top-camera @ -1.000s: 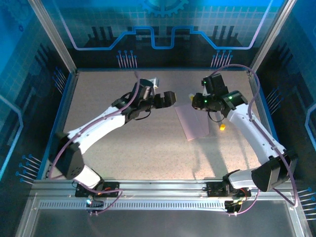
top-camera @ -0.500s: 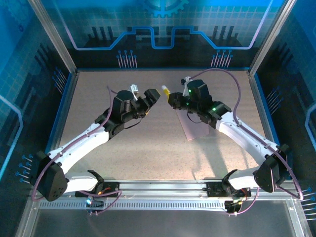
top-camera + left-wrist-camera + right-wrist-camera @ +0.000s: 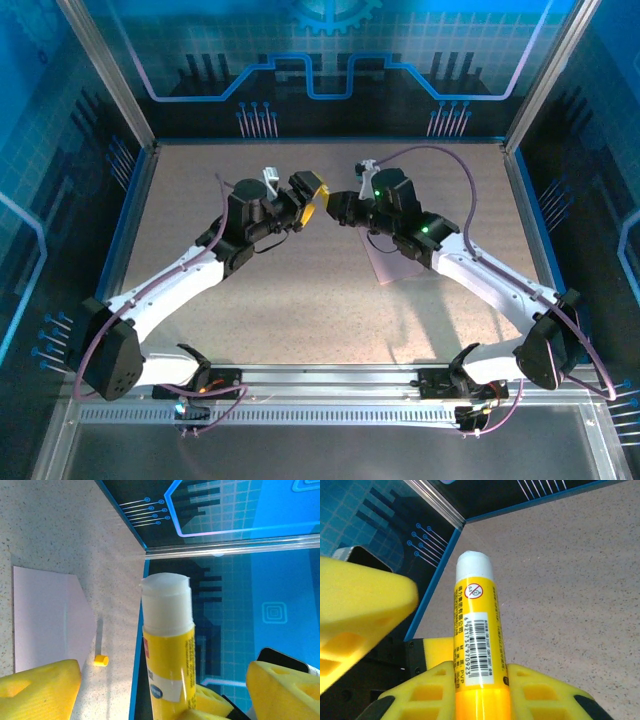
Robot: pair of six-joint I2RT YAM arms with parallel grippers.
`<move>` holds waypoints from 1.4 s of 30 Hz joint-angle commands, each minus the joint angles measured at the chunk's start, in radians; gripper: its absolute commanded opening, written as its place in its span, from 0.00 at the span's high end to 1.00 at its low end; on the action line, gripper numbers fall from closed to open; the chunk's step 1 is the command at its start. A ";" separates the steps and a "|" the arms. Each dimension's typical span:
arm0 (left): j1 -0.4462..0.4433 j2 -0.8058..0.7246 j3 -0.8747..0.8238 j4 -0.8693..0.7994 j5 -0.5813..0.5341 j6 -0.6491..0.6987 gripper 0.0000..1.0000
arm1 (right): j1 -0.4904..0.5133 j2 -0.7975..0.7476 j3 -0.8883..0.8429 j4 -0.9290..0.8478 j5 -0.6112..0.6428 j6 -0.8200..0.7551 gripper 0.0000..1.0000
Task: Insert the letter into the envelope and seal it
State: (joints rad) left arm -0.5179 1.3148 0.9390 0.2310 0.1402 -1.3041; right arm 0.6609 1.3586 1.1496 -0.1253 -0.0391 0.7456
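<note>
My right gripper (image 3: 480, 695) is shut on a yellow glue stick (image 3: 476, 640) and holds it in the air, white end outward. My left gripper (image 3: 162, 690) is open, with one yellow pad (image 3: 40, 690) on each side of the glue stick (image 3: 167, 650) and a gap on both sides. Seen from above, the left gripper (image 3: 310, 198) and right gripper (image 3: 337, 206) meet tip to tip above the middle of the table. The pale pink envelope (image 3: 398, 268) lies flat with its flap open, partly under the right arm; its flap (image 3: 80, 620) points right. The letter is out of view.
A small yellow cap (image 3: 101, 660) lies on the table just beyond the envelope's flap. The blue rim and glass wall (image 3: 130, 200) enclose the speckled table (image 3: 300, 310). The arms' bases stand on the rail (image 3: 330, 385) at the near edge.
The right gripper has carried the glue stick left, away from the envelope. The left arm has drawn back to meet it, and its jaws have narrowed a little around the stick.
</note>
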 commanded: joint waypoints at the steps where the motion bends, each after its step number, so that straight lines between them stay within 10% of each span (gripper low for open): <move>1: 0.008 0.025 0.011 0.057 0.036 -0.025 0.18 | 0.020 -0.008 -0.008 0.066 -0.014 0.014 0.96; 30: 0.012 0.088 0.005 0.154 0.077 -0.086 0.75 | 0.044 0.012 -0.039 0.081 -0.009 0.027 0.96; 42: 0.044 0.093 0.019 0.108 0.109 -0.018 0.83 | 0.011 -0.047 -0.025 0.004 0.024 -0.021 0.64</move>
State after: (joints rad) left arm -0.5011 1.4029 0.9394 0.3458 0.2321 -1.3769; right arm 0.6849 1.3647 1.1233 -0.0898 -0.0341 0.7525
